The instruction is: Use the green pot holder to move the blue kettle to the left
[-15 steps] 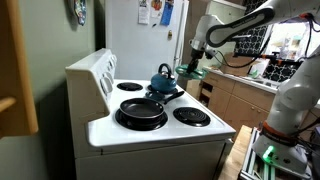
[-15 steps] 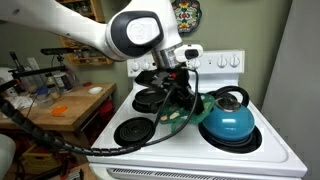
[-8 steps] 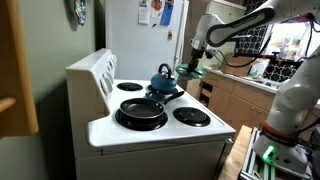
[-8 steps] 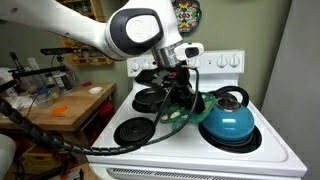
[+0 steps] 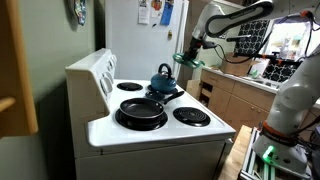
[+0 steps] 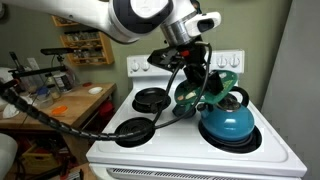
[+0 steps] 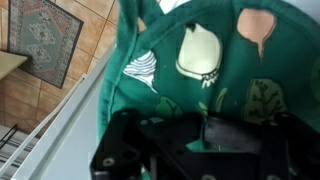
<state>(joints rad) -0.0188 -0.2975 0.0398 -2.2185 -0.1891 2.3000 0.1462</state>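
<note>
Found the squat teal-blue kettle [image 6: 228,122] with arched dark handle on the same stove burner as a second ago, not yet shifted left. Logged the floppy green patterned pot holder [image 6: 221,86] carried higher than before: no longer low beside the kettle's body, now hanging off to the side of the handle, touching or not cannot be told. Confirmed the rise in an exterior view, pot holder [image 5: 187,59] well above the stovetop. Judged the black Robotiq gripper [image 6: 200,80] clamped narrow on the cloth, which fills most of the wrist view with the fingers half buried beneath. Read as repositioning ahead of a padded grasp on the handle. Noted the white electric stove [image 6: 272,152] and wide black frying pan [image 5: 141,110] untouched. Flagged as a risk: loose cloth slipping off the handle on closing.
</note>
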